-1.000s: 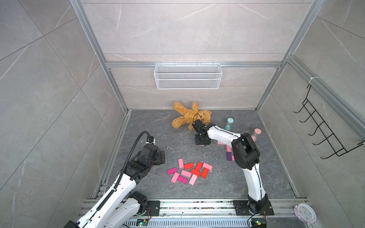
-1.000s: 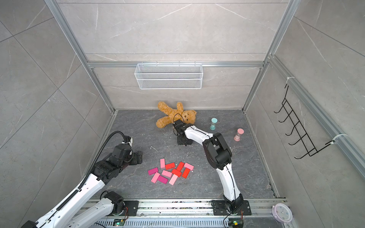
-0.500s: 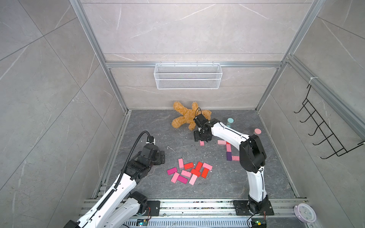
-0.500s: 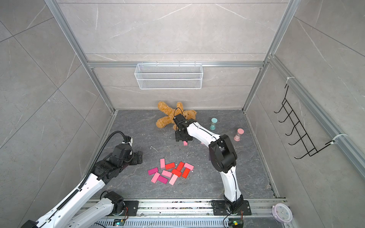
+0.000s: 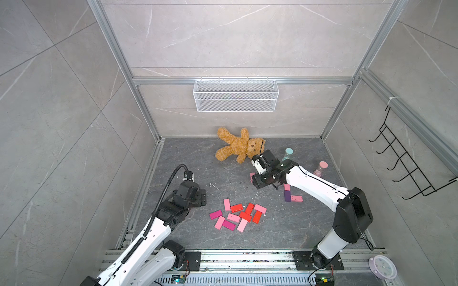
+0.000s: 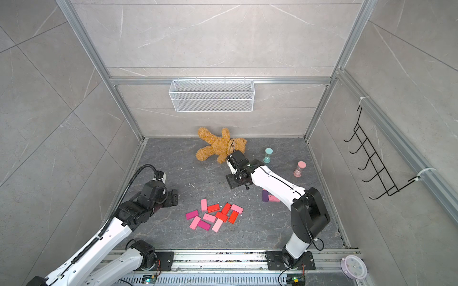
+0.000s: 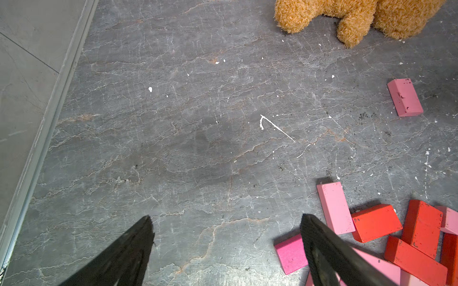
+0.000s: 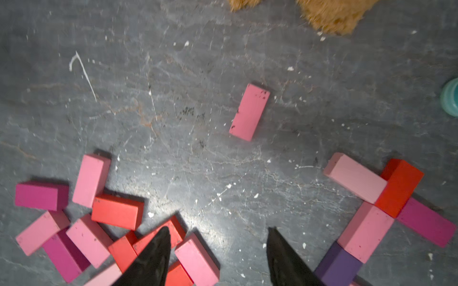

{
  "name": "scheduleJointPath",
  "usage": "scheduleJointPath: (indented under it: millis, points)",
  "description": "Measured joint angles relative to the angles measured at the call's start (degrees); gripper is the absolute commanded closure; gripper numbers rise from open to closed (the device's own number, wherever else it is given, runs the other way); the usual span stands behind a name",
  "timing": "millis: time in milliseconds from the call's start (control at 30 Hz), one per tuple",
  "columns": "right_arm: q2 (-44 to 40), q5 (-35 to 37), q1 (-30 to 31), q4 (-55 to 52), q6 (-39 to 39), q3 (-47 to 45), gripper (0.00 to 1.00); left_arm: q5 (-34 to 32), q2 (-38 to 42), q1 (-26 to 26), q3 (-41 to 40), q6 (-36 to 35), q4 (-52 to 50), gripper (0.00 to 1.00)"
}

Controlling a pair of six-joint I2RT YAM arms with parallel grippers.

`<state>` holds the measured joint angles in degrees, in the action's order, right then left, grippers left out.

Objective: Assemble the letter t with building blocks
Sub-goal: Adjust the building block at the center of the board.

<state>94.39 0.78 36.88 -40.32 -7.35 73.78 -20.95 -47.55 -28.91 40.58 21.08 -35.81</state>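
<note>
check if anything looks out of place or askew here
One pink rectangular painted block lies alone and slanted, apart from both the loose pile of pink and red blocks and the partly built cluster with the purple block.

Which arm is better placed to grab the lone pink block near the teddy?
Right: the right claw, open, points at the lone pink block close by; the left claw is farther off, by the pile.

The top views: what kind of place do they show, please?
Probably a robot test cell, styled like a tiled room: two arms bolted to a rail, aluminium frame posts, and a wire basket on the back wall.
</note>
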Motion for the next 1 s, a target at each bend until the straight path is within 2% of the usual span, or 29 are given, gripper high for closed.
scheduleJointPath:
  millis: [400, 600, 1000]
  points:
    - [-4.17, -2.58, 3.98, 0.02, 0.09, -12.50, 0.46, -1.25, 0.39, 0.02, 0.00, 0.00, -0.07, 0.05]
    - [-3.85, -2.82, 5.92, 0.74, -1.01, -15.56, 0.46, -1.46, 0.39, 0.02, 0.00, 0.00, -0.09, 0.05]
    - [-1.60, -2.45, 5.97, 3.80, -3.41, -18.56, 0.49, -1.51, 0.63, 0.02, 0.00, 0.00, -0.15, 0.05]
